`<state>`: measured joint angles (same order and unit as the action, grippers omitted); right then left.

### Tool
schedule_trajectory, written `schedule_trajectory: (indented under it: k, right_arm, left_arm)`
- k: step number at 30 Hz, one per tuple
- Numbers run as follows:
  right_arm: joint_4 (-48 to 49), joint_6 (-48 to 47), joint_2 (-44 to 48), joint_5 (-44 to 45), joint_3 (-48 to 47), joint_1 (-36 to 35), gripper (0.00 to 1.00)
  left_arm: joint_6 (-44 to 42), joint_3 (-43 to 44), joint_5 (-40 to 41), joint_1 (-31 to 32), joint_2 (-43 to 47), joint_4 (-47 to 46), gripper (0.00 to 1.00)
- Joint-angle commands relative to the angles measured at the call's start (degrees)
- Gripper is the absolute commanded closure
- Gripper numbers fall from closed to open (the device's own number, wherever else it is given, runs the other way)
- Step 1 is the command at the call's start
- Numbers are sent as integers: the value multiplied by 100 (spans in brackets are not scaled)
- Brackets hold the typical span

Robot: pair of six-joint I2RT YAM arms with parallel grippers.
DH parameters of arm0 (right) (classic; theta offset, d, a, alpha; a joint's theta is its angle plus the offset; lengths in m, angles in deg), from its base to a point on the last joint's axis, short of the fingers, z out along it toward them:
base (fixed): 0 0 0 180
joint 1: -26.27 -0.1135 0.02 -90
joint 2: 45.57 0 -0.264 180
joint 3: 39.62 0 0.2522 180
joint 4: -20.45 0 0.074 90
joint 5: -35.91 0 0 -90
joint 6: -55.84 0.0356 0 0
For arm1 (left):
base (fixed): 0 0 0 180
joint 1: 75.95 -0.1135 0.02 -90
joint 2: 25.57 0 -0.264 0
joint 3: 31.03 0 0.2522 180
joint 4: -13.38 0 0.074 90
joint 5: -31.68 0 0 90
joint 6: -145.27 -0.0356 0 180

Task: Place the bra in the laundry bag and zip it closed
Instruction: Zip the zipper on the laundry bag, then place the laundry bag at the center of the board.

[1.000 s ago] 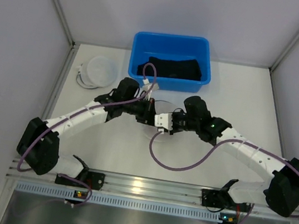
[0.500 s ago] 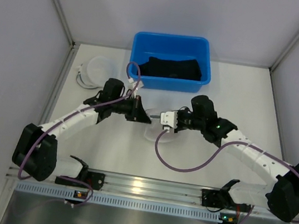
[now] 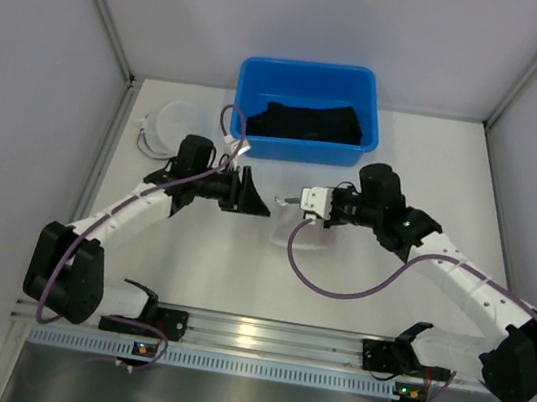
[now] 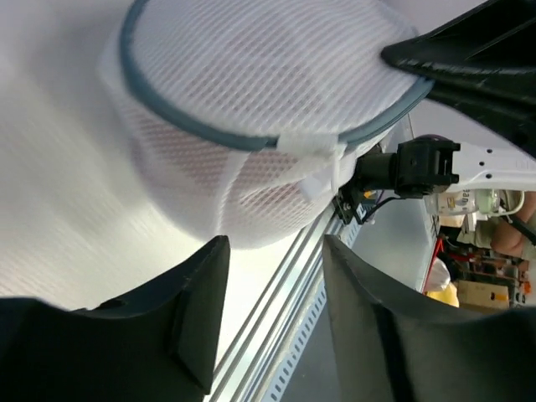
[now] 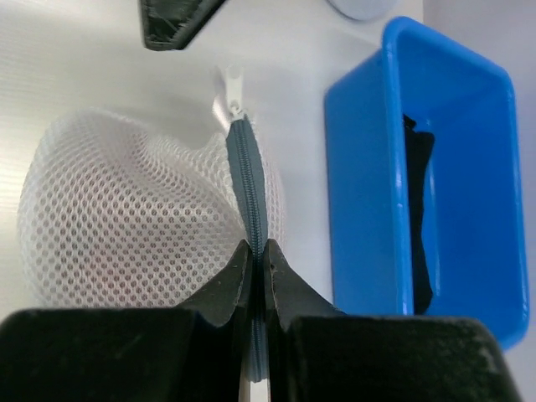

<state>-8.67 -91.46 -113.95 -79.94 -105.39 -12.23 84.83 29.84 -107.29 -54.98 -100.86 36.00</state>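
- The laundry bag (image 5: pixel 126 209), white mesh and rounded, hangs from the right tool above the desk (image 3: pixel 433 185), between the two tools, nearer than the blue bin (image 5: pixel 360 209).
- A faint pinkish mass shows through the mesh in the left wrist view. I judge that to be the bra, already inside the bag, though its shape cannot be made out.
- A black garment (image 5: pixel 419 193) lies in the bin, apart from the bag.
- The right tool (image 5: pixel 253 251) has its fingers pressed together on the grey-blue zipper (image 5: pixel 245 167), pinching the bag's right end.
- The left tool (image 4: pixel 272 260) has its fingers apart and nothing between them. It hangs just left of the bag, facing it.
- The zipper's long axis runs left to right, straight from one tool to the other. Its white pull tab (image 5: pixel 228 88) lies at the left end, far from the right tool and nearest the left one.
- The stretch of zipper between the right tool and the pull looks joined, so closing seems all but done. Any last tug on the pull falls to the left arm, leftward along that axis, while the right tool anchors the other end.
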Motion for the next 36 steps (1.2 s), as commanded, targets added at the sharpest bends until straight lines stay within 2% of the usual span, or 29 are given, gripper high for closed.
schedule_trajectory:
  k: [1, 3, 5, 6, 7, 17, 23, 30, 33, 36]
  right_arm:
    - [-3, 297, 272, 229, -800, 132, 100]
    - [-64, 316, 308, 264, -986, 193, 100]
    - [-82, 254, 334, 325, -1206, 229, 100]
    - [-64, 237, 325, 369, -1267, 264, 100]
    - [-21, 202, 317, 405, -1416, 290, 100]
    - [-152, 114, 9, 826, -2199, 694, 100]
    - [-3, -352, -70, 1433, -2191, 1502, 100]
    - [313, -659, -430, 1345, -2436, 3382, 100]
    - [603, -791, -1018, 1564, -2734, 4103, 100]
    - [682, -905, -1800, 1880, -3208, 4465, 100]
  left_arm:
    - [-301, 456, -157, -102, 259, 28, 43]
    - [-354, 509, -148, -154, 479, 28, 31]
    - [-398, 509, -87, -242, 611, 54, 13]
    - [-399, 501, -52, -295, 751, 72, 12]
    - [-390, 492, -25, -348, 796, 89, 2]
    - [-784, 641, 423, -1033, 1086, 581, 2]
    - [-1302, 1159, 756, -1201, 823, 1345, 2]
    - [-1436, 1449, 810, -1367, 524, 1531, 2]
    - [-1436, 1537, 1063, -1447, 314, 1522, 2]
    - [-1523, 1652, 1170, -1464, 59, 1539, 2]
